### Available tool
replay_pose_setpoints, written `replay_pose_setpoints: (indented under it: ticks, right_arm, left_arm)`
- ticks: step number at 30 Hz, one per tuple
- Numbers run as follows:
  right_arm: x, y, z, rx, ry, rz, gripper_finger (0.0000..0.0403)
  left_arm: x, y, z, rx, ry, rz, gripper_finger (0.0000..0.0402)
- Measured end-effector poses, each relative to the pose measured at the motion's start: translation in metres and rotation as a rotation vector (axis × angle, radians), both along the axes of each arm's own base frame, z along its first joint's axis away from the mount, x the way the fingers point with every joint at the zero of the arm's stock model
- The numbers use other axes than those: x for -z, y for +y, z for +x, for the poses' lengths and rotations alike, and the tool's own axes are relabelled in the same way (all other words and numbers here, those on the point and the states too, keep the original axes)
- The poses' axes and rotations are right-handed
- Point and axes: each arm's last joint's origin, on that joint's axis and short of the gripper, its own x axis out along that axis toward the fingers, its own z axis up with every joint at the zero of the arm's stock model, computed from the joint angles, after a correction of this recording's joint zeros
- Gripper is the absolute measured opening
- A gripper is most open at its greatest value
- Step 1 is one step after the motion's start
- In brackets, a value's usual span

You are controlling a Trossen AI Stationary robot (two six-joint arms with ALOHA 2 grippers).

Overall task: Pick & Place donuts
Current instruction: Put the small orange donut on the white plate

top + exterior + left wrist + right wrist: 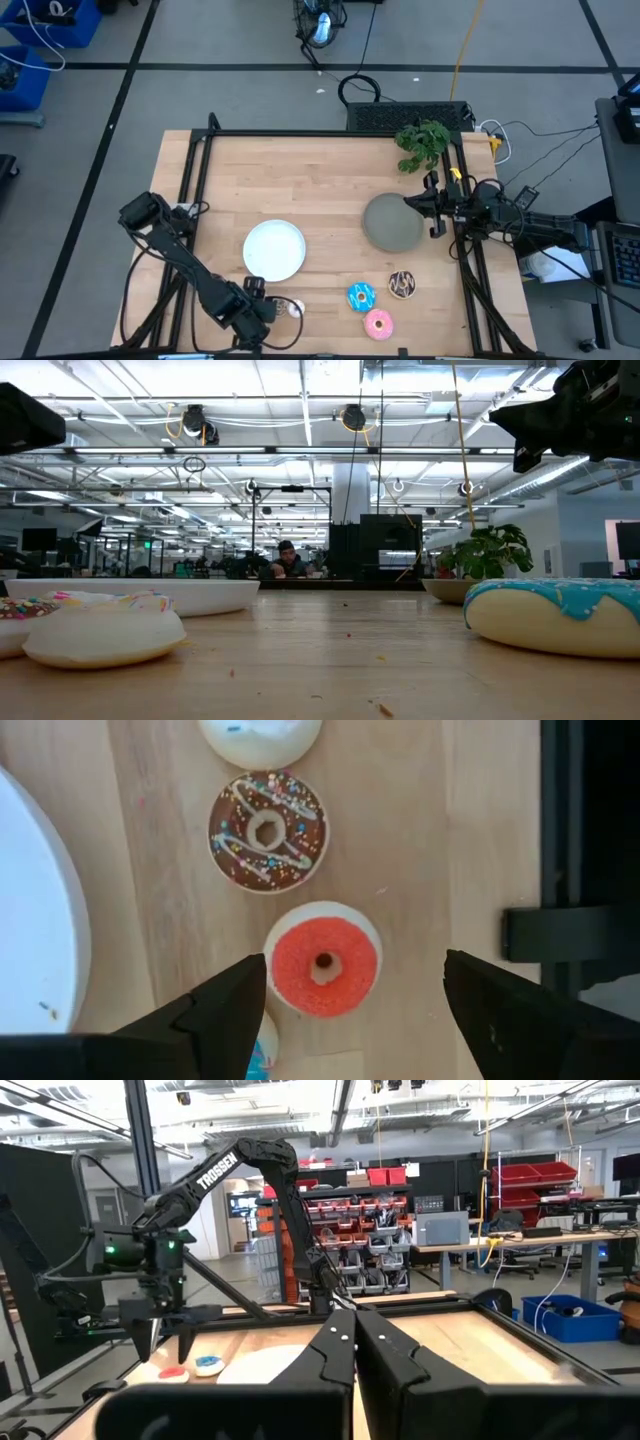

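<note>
My left gripper is open and points down over the small red donut, one finger on each side and not touching it. Beyond the red donut lie a brown-iced sprinkled donut and a whitish donut; a small blue one peeks out by one finger. In the high view this gripper is near the table's near edge. The larger blue-iced donut, the pink-iced donut and the dark chocolate donut lie flat to its right. My right gripper is shut beside the grey plate.
The white plate sits just beyond the small donuts toward the far edge. A green plant stands at the far right corner. A dark frame rail runs along the near edge beside the left gripper. Bare wood lies between the plates.
</note>
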Motion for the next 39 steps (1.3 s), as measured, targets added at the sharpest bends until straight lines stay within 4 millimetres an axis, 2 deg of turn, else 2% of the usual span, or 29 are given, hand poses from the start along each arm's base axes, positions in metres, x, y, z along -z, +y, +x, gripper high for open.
replay_pose_setpoints:
  ticks: [10,25,39]
  right_arm:
    - [0.000,0.000,0.000,0.000,0.002,0.001,0.0000]
    - [0.002,0.000,0.001,-0.001,0.022,0.012,0.0000]
    - [0.003,0.000,0.001,-0.001,0.028,0.012,0.0000]
  left_arm:
    - [0.004,0.002,0.000,0.045,-0.020,0.042,0.0304]
    - [0.030,-0.002,0.006,0.088,0.042,0.051,0.0303]
    - [0.030,-0.004,0.005,0.115,0.024,0.067,0.0303]
